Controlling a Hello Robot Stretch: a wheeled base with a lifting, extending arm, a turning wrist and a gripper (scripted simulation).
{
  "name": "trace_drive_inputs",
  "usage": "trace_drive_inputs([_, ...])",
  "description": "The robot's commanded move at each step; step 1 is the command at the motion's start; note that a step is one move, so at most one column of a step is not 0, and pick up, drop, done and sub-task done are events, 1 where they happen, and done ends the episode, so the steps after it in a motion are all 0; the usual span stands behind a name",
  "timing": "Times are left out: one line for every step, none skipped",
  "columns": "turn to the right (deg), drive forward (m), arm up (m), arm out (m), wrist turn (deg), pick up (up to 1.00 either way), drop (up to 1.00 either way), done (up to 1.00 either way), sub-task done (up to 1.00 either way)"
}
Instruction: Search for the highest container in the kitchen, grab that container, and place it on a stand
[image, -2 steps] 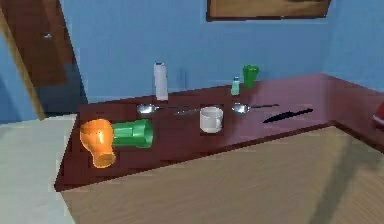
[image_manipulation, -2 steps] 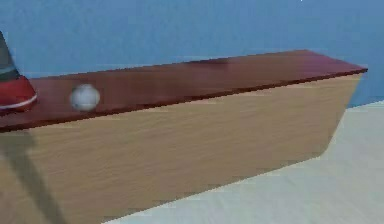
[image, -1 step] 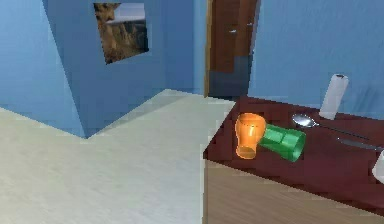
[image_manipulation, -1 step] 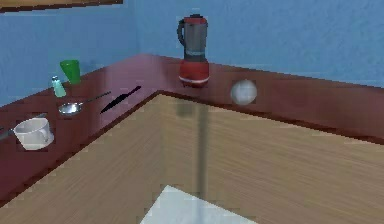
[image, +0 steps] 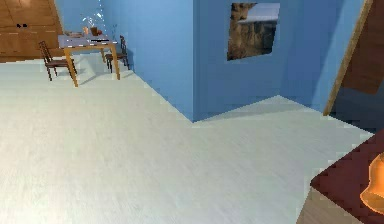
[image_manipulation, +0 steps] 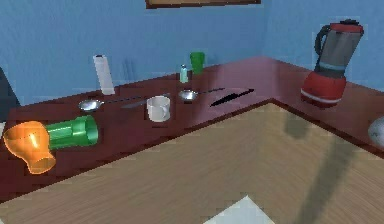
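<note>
We see the tall red blender with a dark jar (image_manipulation: 335, 62) upright on the dark red-brown table (image_manipulation: 260, 80), well apart from the white round mug (image_manipulation: 158, 108). We cannot tell the end effector's state.

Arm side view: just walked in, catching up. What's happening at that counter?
A dark reddish L-shaped countertop carries a red-based blender, a white paper-towel roll, a white mug, a green cylinder lying sideways and an orange jug-shaped vessel beside it. All rest on the surface; nothing is lifted.
</note>
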Motion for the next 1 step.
trace_drive_inputs([0.0, 0.0, 0.5, 0.0, 0.0, 0.0, 0.0, 0.0, 0.0])
